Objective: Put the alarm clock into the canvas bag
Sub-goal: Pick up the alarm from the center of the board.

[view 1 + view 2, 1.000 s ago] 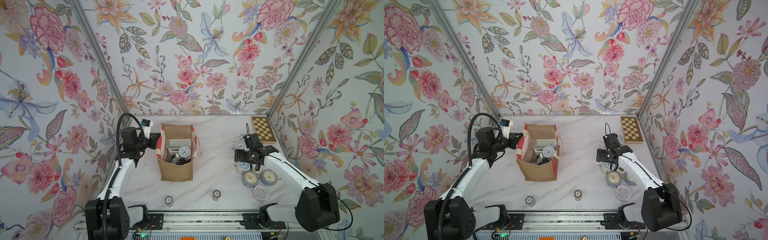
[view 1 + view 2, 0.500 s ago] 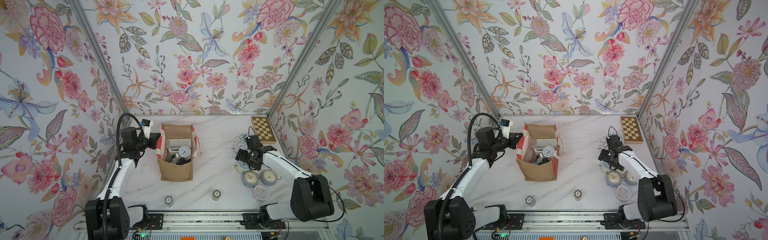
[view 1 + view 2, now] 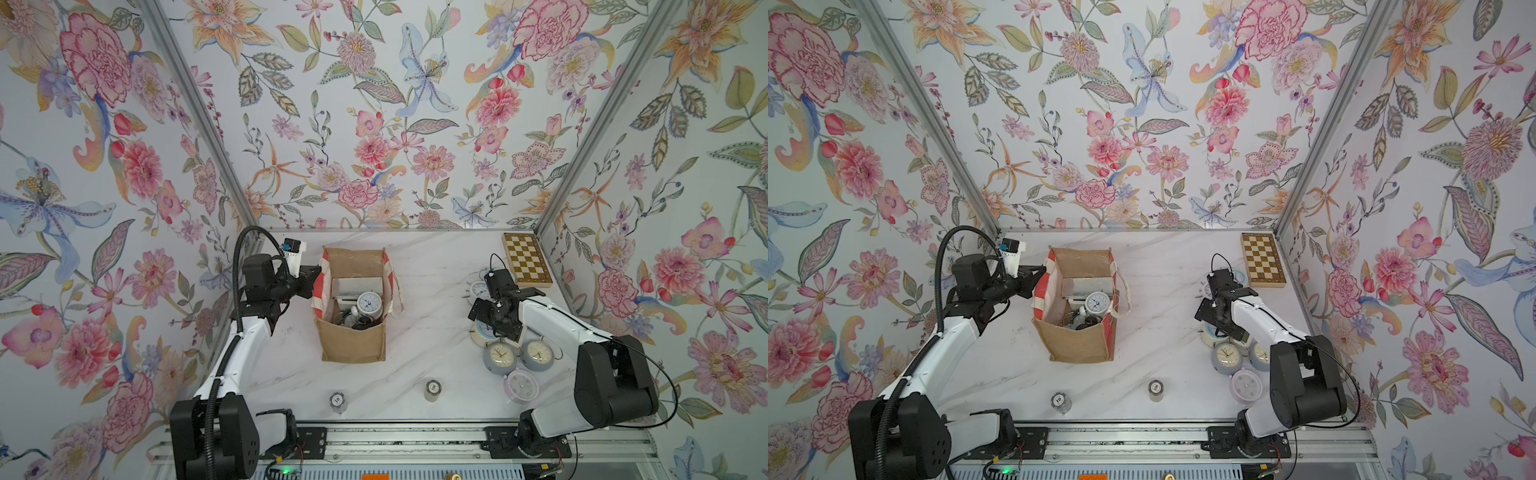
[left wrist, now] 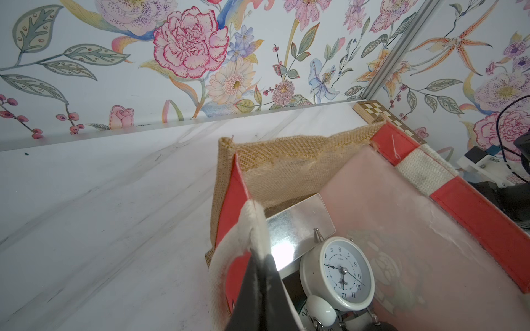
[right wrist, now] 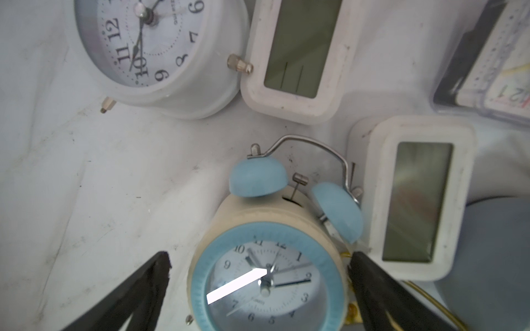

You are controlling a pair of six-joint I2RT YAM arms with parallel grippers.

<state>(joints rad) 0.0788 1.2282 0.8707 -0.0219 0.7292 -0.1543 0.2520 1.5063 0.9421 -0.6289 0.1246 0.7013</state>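
Your right end effector (image 5: 259, 266) is spread around the blue-rimmed alarm clock (image 5: 266, 283) on the counter (image 5: 86, 172), well apart from the canvas bag (image 3: 353, 345); your left end effector (image 4: 259, 272) pinches the bag's strap (image 4: 252, 223). Watch the closing stroke — a white digital clock (image 5: 415, 200) crowds one finger (image 5: 372, 286), so you may snag it.

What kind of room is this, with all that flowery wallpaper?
Probably a staged robot test booth, not a home: flowered wall panels joined by metal corner posts, and two arms mounted on a rail at a marble-look tabletop.
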